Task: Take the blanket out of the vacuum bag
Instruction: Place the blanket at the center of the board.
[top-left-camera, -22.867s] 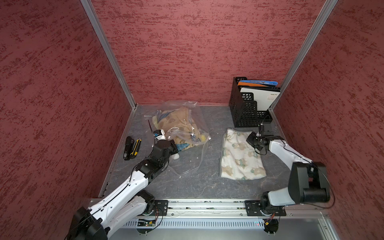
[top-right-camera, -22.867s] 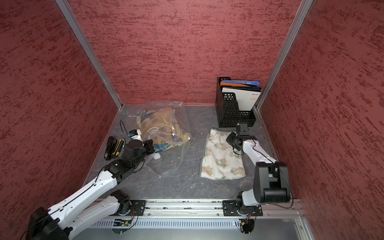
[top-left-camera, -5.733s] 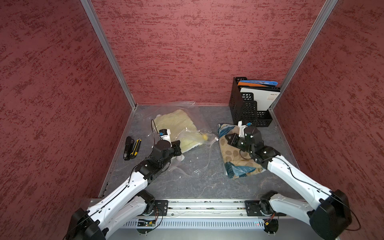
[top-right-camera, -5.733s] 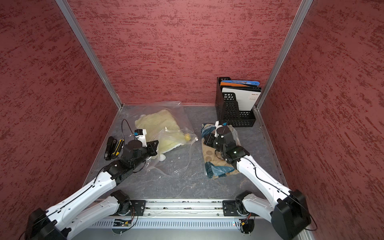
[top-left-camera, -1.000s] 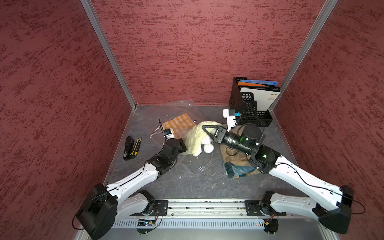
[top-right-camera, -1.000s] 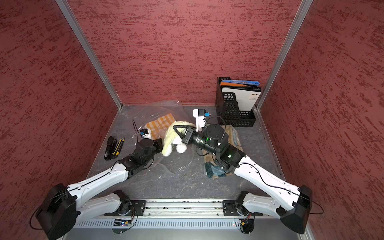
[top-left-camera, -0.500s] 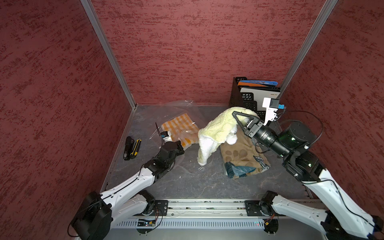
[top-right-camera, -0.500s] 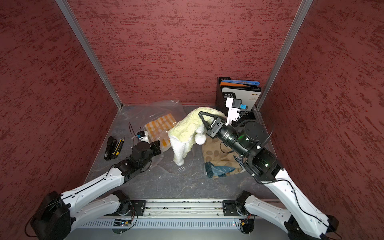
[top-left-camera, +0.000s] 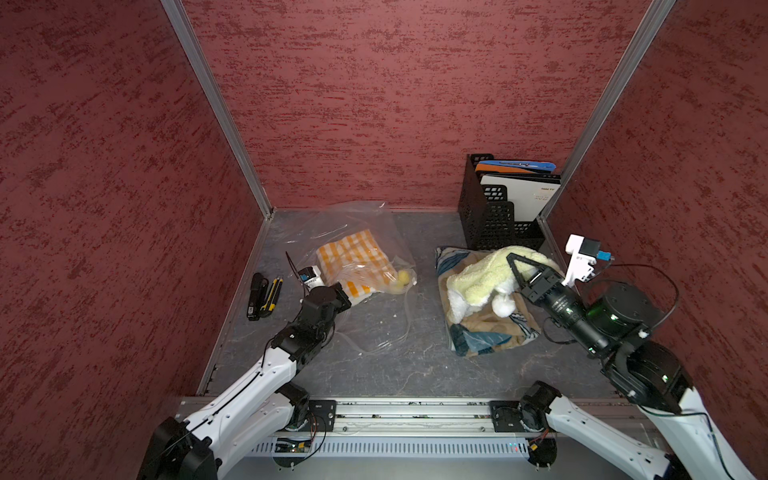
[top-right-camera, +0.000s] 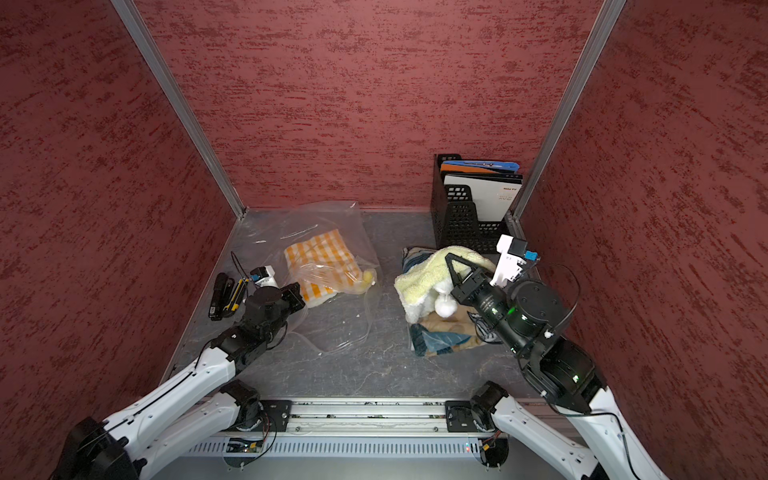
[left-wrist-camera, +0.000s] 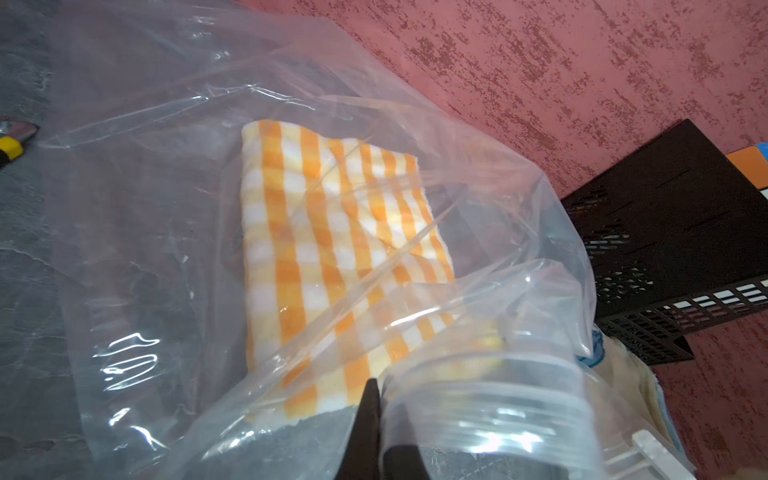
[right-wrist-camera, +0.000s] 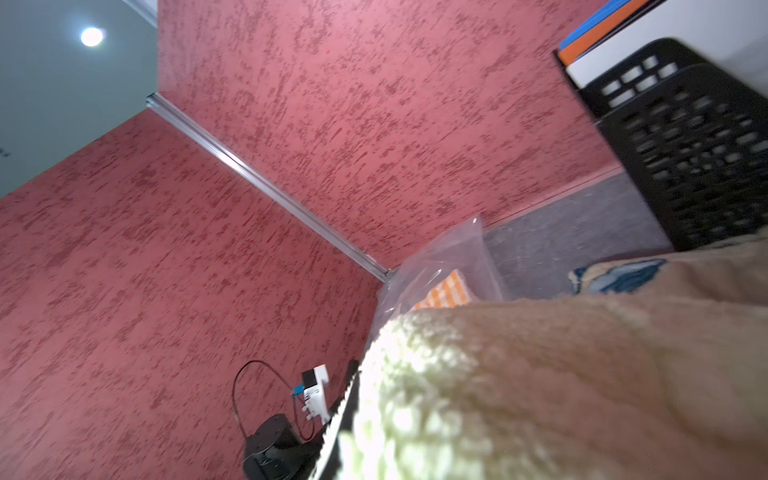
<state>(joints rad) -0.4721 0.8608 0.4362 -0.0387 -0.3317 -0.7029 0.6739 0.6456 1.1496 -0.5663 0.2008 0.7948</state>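
Blanket (top-left-camera: 478, 278), pale yellow, lies pinched in the closed right gripper (top-left-camera: 511, 259), its length running diagonally from the rack (top-left-camera: 498, 216) toward the left arm over folded blankets (top-left-camera: 486, 336). The left gripper (top-left-camera: 343, 296) clamps the near edge of the vacuum bag (top-left-camera: 340, 224).

Glossy vacuum bag (top-left-camera: 347, 224) (checkered blanket (top-left-camera: 478, 279)).
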